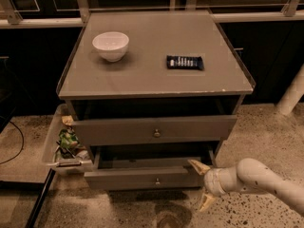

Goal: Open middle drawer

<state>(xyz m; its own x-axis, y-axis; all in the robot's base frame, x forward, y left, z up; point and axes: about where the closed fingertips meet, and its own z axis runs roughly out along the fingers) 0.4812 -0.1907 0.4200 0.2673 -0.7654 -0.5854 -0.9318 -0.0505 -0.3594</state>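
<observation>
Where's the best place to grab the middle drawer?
The small round knob centred on the flat front of the middle drawer, approached straight from the front: it is the only part standing proud. The gripper, open, sits by the bottom drawer's right front corner.

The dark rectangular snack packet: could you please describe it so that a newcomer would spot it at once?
On the flat top of the grey cabinet, the dark rectangular snack packet lies right of centre. Its only neighbour there is a round white bowl, to the left; the open claw hangs far below, by the cabinet's front right corner. Only the packet is dark and flat.
</observation>
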